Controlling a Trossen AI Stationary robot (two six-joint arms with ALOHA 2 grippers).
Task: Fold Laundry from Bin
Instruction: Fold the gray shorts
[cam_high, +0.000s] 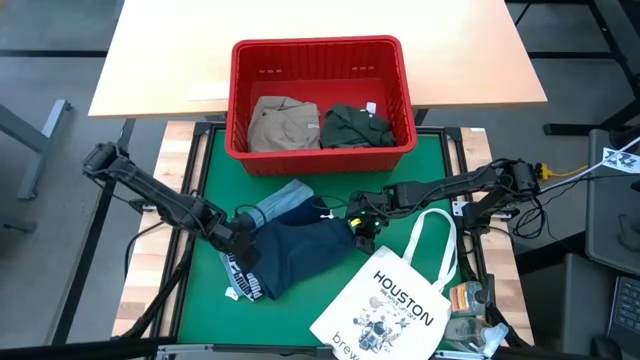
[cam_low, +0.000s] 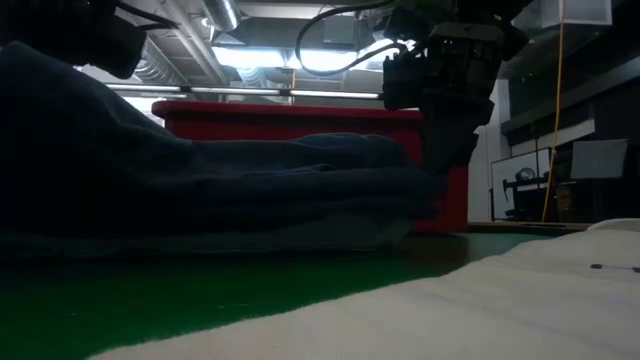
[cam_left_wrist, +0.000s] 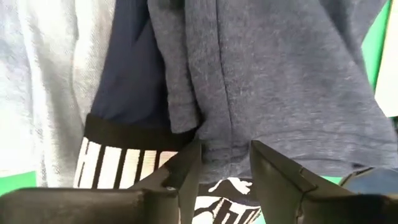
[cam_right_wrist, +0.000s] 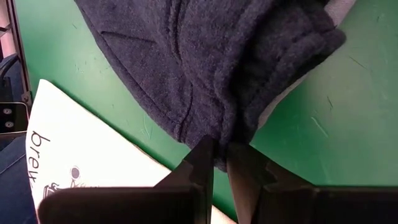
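The left gripper (cam_high: 236, 243) sits at the left edge of the navy garment (cam_high: 300, 252) on the green mat (cam_high: 205, 170), jaws part-open astride a fold, waistband just beside; whether cloth is actually pinched cannot be told, so that hold should be secured before any pull. The right gripper (cam_high: 358, 224) is pinched narrow on the garment's right edge, beside the white tote bag (cam_high: 395, 300), and both edges are best lifted evenly. Khaki and green pieces remain in the red bin (cam_high: 318, 47).
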